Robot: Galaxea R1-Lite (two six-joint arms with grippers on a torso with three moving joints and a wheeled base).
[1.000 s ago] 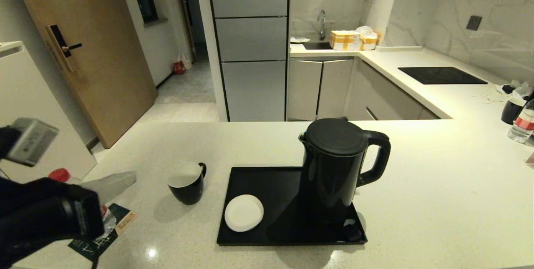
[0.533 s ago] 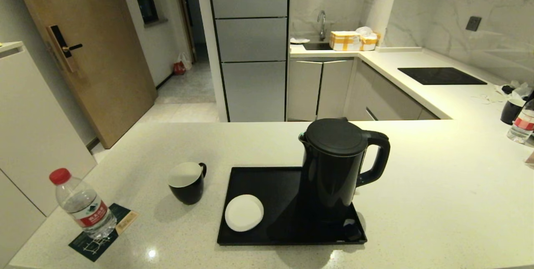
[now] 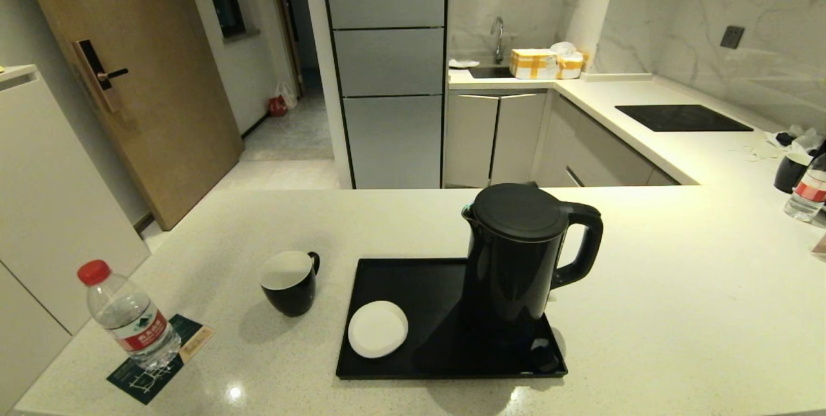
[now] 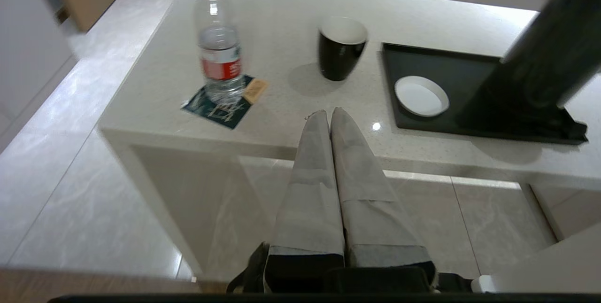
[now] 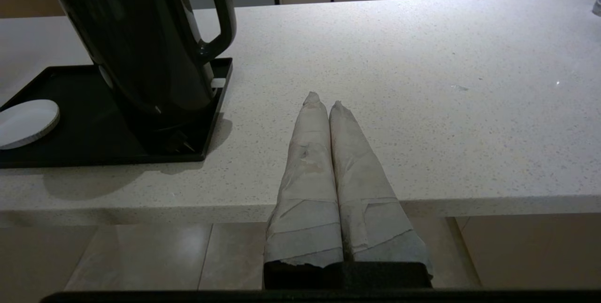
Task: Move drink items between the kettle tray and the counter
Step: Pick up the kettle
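The tall black kettle stands on the glossy black tray, beside the white saucer lying in the tray's near left corner. Left of the tray, the black white-lined mug sits on the cream counter. The clear red-capped bottle stands upright on a dark green leaflet at the counter's near left corner. Neither arm shows in the head view. My left gripper is shut and empty, drawn back at the counter's front edge. Shut and empty too, my right gripper hovers right of the tray.
A second black mug and another bottle stand at the far right of the counter. A black hob panel lies flush in the back counter. Boxes sit by the sink.
My left arm, which stood over the bottle one second ago, has pulled back out of the head view, leaving the bottle standing on the leaflet. Nothing else moved.
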